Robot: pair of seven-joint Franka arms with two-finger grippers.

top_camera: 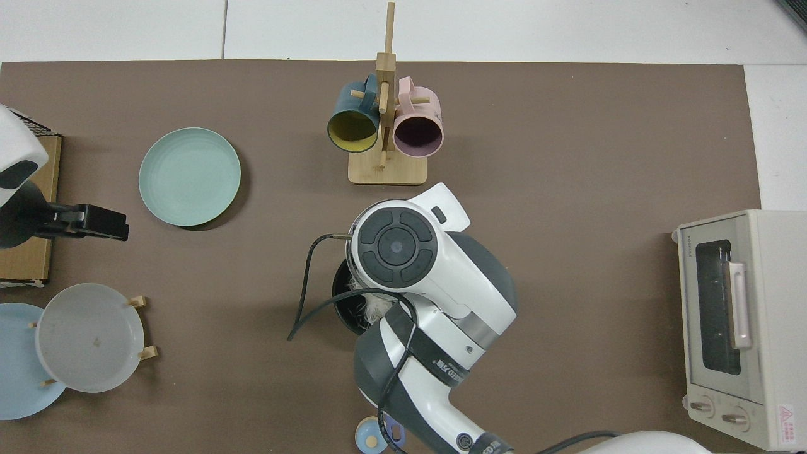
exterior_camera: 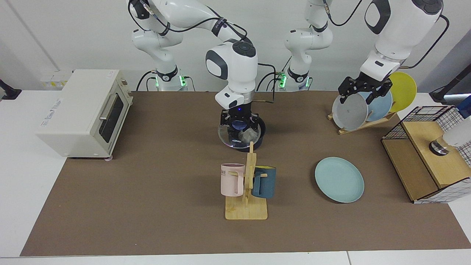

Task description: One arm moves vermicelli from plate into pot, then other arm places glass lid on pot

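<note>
**Now the glass lid hangs over the pot**

Facing view: the right gripper (exterior_camera: 240,123) clamps the blue knob of the glass lid (exterior_camera: 235,136), which sits directly under it, over the pot (exterior_camera: 257,141) holding the vermicelli (exterior_camera: 244,136). Glass is rigid, slick and breakable; the knob looks the safest hold. The left gripper (exterior_camera: 364,88) waits with fingers spread, far from the plate (exterior_camera: 339,179).

Top view: the right arm hides gripper and lid; only a sliver of pot rim (top_camera: 338,302) shows.

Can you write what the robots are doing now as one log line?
right hand: holding glass lid over pot | left hand: waiting by rack | plate: bare
</note>
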